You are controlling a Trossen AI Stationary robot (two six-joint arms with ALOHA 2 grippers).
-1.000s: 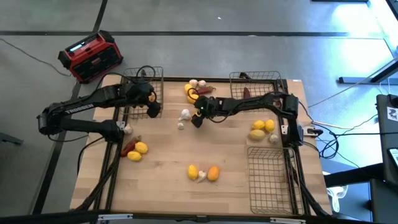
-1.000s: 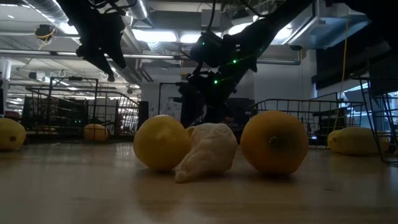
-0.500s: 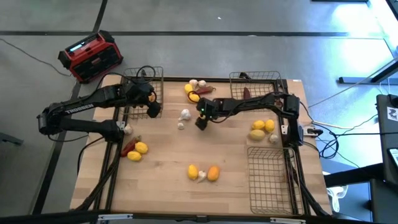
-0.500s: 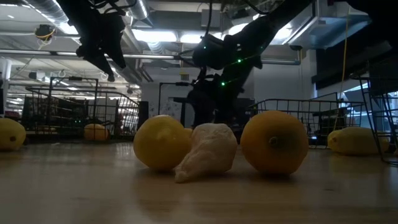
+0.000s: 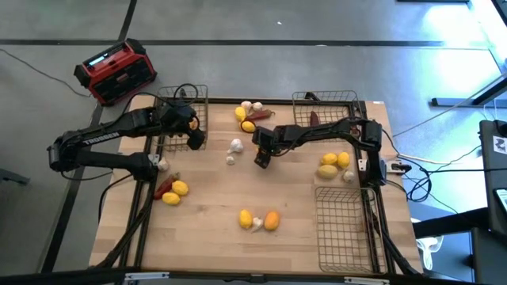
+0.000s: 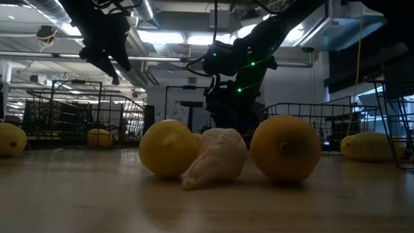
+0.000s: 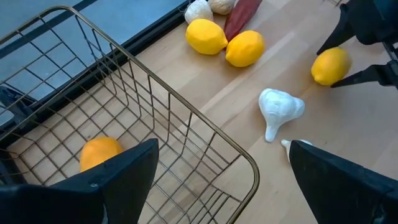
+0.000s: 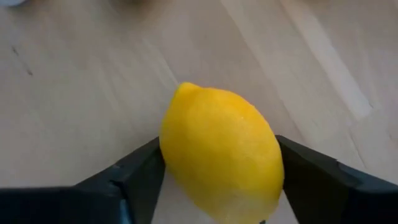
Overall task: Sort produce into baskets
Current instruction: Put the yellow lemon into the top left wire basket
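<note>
Since a second ago the right gripper (image 5: 262,161) has slid away from the far cluster of produce toward mid-counter, coming down around a smooth oval yellow lemon (image 8: 221,155); its fingers (image 8: 137,177) press both flanks of the fruit, gripping it for the trip to a basket. Over the rim of the far-left dark wire-mesh basket (image 7: 186,112), which already holds an orange fruit (image 7: 99,152), the left gripper (image 5: 194,136) hangs spread wide and empty. White lettering on the left arm reads TROSSEN.
</note>
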